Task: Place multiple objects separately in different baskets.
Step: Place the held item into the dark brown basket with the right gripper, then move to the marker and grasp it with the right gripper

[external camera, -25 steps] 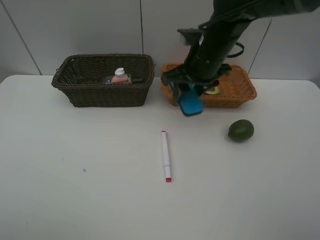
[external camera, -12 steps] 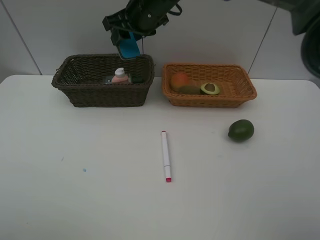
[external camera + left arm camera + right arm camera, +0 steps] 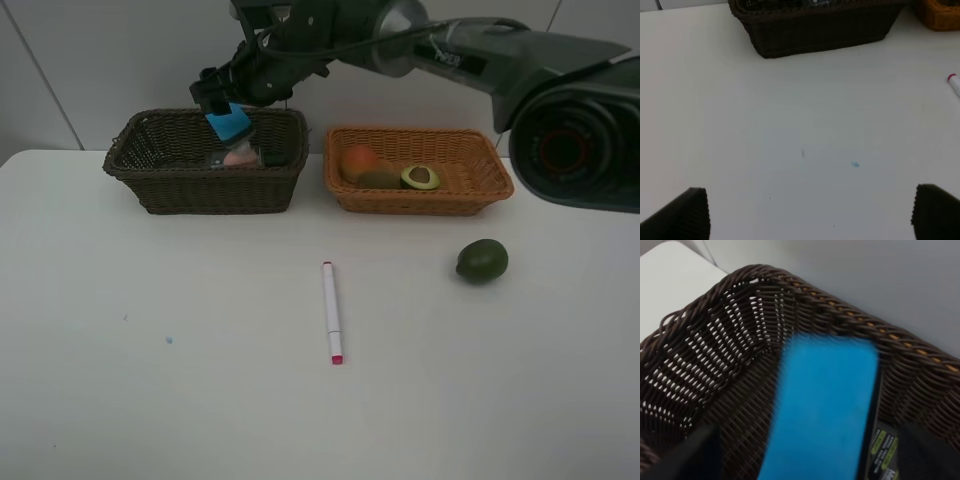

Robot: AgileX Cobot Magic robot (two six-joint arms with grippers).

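Note:
My right gripper point(image 3: 218, 100) reaches across over the dark brown basket point(image 3: 150, 165). Its fingers point(image 3: 685, 455) stand wide apart. The blue eraser point(image 3: 230, 124) is just under it at the basket's rim. In the right wrist view the eraser point(image 3: 822, 405) is blurred and clear of both fingers. The pink bottle point(image 3: 240, 155) and the dark green pump bottle point(image 3: 885, 450) lie in that basket. The light orange basket point(image 3: 495, 185) holds the peach point(image 3: 358, 160), kiwi point(image 3: 378, 181) and halved avocado point(image 3: 420, 177). The marker point(image 3: 332, 311) and whole avocado point(image 3: 482, 260) lie on the table. My left gripper point(image 3: 810, 215) is open.
The white table point(image 3: 150, 350) meets a pale wall behind the baskets. The left wrist view shows the dark basket's front wall point(image 3: 820, 32), the marker's pink tip point(image 3: 953, 82) and a small blue speck point(image 3: 855, 164) on the table.
My right arm carried the eraser from in front of the orange basket, up and left, then down to the dark basket's rim. Nothing else moved.

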